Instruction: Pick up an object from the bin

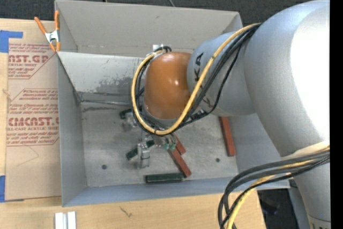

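Whether the pincer (143, 154) is open cannot be told. A brown stick (180, 161) is seen just to its right, lying slanted. A dark bar (163, 178) is laid crosswise just below it.

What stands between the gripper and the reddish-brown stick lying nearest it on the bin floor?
Nothing visible does. The gripper sits low over the bin floor, and the reddish-brown stick lies slanted just beside it, on the arm's side. The dark flat bar lies apart, toward the view's bottom, off that path.
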Available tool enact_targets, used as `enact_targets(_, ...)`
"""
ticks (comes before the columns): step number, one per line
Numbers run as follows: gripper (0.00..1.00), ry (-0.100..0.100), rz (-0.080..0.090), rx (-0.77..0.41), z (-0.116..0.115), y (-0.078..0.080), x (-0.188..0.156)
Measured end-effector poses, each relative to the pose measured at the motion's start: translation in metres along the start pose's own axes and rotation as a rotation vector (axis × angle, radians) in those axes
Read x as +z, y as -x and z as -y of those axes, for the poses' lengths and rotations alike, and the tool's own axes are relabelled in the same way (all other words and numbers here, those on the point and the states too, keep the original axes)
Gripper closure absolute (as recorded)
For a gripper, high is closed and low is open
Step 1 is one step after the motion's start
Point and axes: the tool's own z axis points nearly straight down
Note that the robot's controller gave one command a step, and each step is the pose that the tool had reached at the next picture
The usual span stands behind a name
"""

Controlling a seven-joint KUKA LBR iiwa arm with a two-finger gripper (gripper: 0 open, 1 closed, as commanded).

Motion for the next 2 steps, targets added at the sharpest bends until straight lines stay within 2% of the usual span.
enact_targets(1,1.00,-0.001,0.001,-0.036,0.0133,0.0196,0.0141)
enact_targets(2,1.00,0.000,0.001,-0.036,0.0132,0.0195,0.0142)
